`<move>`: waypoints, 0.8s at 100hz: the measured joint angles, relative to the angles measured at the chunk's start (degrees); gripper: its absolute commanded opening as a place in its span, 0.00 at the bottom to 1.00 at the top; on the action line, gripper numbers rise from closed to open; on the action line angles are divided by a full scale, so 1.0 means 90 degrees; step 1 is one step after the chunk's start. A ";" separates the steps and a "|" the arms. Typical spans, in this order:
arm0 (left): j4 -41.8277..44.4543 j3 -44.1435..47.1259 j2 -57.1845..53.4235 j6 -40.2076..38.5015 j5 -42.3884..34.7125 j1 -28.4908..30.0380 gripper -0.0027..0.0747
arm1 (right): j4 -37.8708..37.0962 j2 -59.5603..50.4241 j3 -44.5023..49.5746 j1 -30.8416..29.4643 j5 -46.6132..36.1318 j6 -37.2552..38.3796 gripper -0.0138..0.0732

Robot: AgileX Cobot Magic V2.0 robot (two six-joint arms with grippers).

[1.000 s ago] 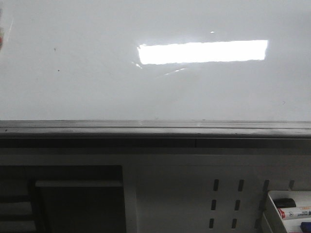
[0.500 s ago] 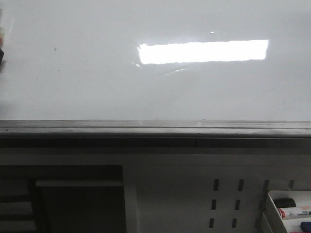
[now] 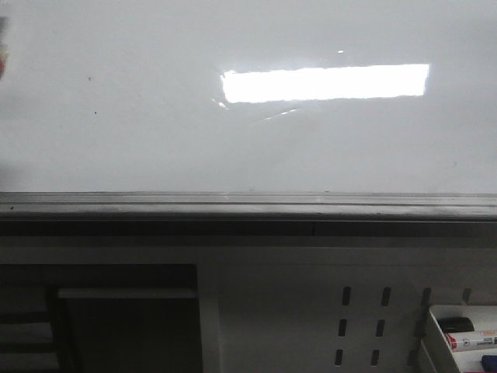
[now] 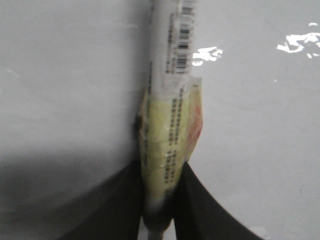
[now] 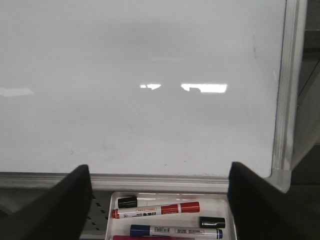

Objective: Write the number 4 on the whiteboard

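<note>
The glossy whiteboard [image 3: 155,148] fills the background, blank, a grey rail along its lower edge. The left gripper [image 4: 160,200] has its jaws closed on a white marker [image 4: 170,100] wrapped in yellowish tape. The right gripper [image 5: 160,200] is spread wide, empty, above a tray [image 5: 111,220] of markers below the board's lower right corner.

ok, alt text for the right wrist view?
The right gripper, fingers spread wide and holding nothing, faces a blank glossy whiteboard with a grey edge rail. Below the board sits a white tray holding a red marker, a blue marker and two loose black caps.
</note>
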 measured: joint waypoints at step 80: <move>-0.1143 -0.1994 -0.0804 0.3339 0.5096 -0.1652 0.01 | 0.5146 0.2570 -0.2417 0.0060 0.2851 -0.6946 0.61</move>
